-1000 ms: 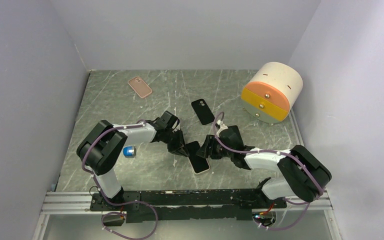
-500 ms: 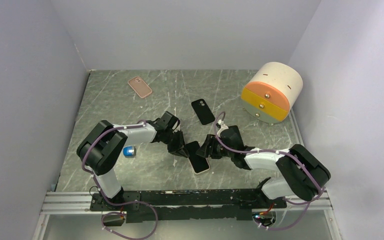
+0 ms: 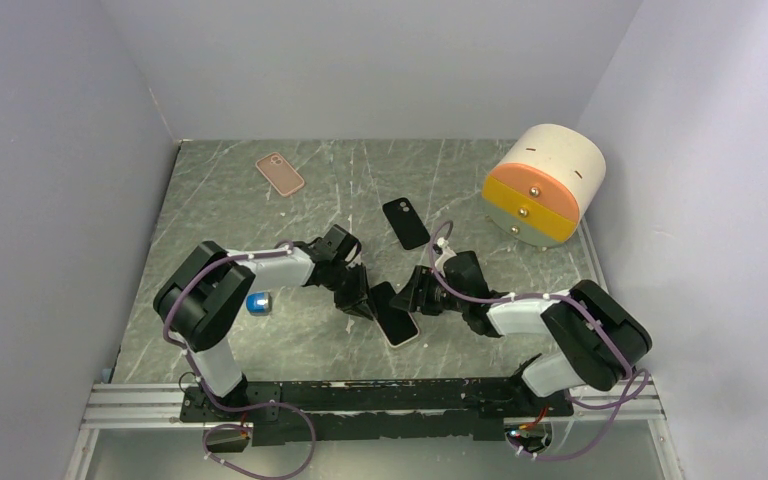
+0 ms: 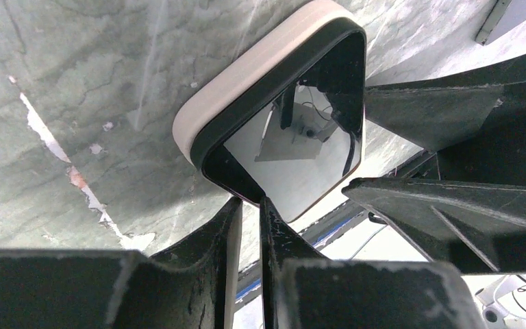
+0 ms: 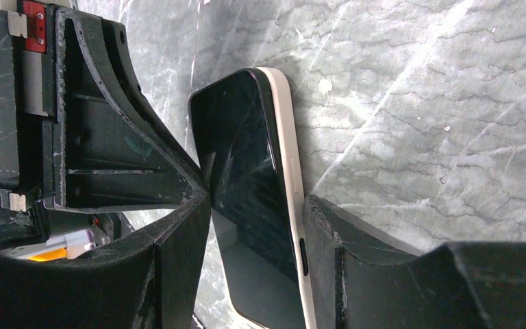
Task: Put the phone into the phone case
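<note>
The phone (image 3: 396,320), white-edged with a black screen, lies between the two grippers near the table's middle front. In the right wrist view the phone (image 5: 246,199) lies flat, screen up. My right gripper (image 3: 418,296) (image 5: 257,202) is part open over it, one finger on the white edge and one on the screen side. My left gripper (image 3: 360,297) (image 4: 250,202) is shut, with only a thin slit between its fingers. Its tips touch the near corner of the phone (image 4: 281,130). The black phone case (image 3: 405,222) lies flat just behind them.
A pink phone case (image 3: 279,173) lies at the back left. A white drum with orange and yellow drawers (image 3: 545,185) stands at the back right. A small blue object (image 3: 258,303) sits by the left arm. Grey walls close in on three sides.
Both grippers and the phone have shifted very slightly left. The grips look unchanged.
</note>
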